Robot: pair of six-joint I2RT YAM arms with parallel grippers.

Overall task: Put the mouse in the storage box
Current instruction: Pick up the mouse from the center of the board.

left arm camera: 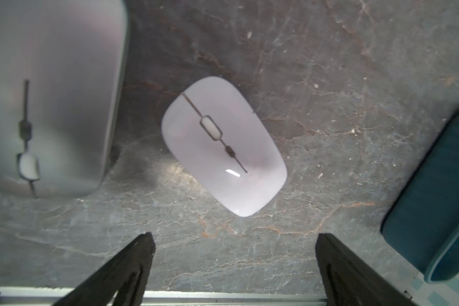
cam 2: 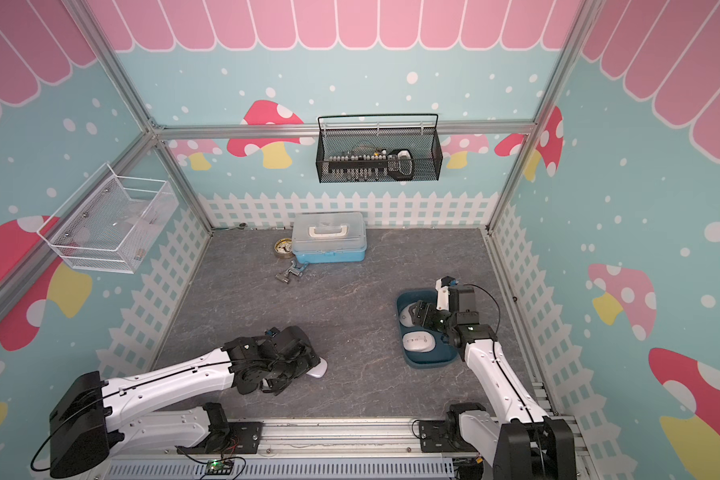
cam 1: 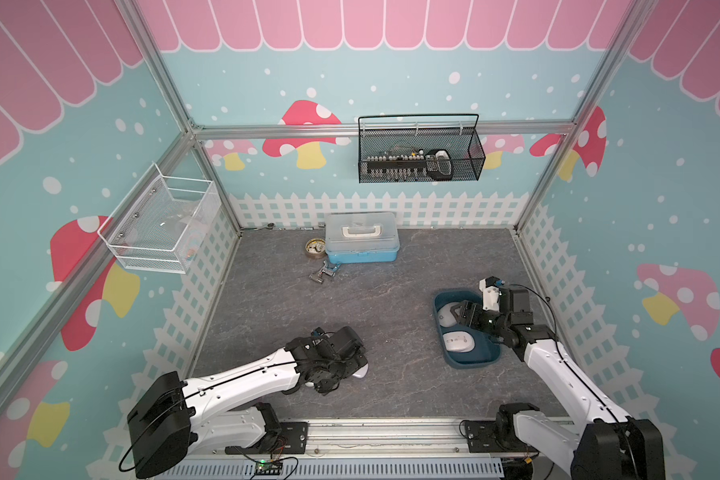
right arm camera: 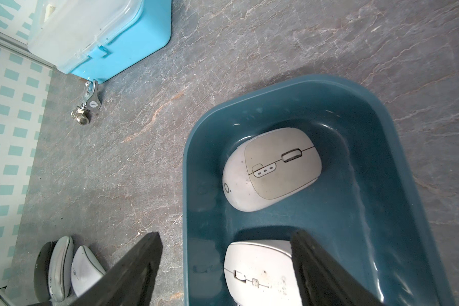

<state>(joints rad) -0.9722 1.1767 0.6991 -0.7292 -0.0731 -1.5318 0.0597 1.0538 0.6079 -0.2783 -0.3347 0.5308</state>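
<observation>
Left gripper (left arm camera: 233, 235) gapes, empty — only its wrist view shows the whole white mouse (left arm camera: 223, 145) just beyond its fingertips; right gripper (right arm camera: 226, 233), spread, hovers over the storage box (right arm camera: 368, 119).

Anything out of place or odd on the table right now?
Nothing spilled or damaged. One stray: a metal valve lies loose just in front of the light-blue case, unrelated to the job. Two mice sit in the storage box; a white mouse lies outside it.
</observation>
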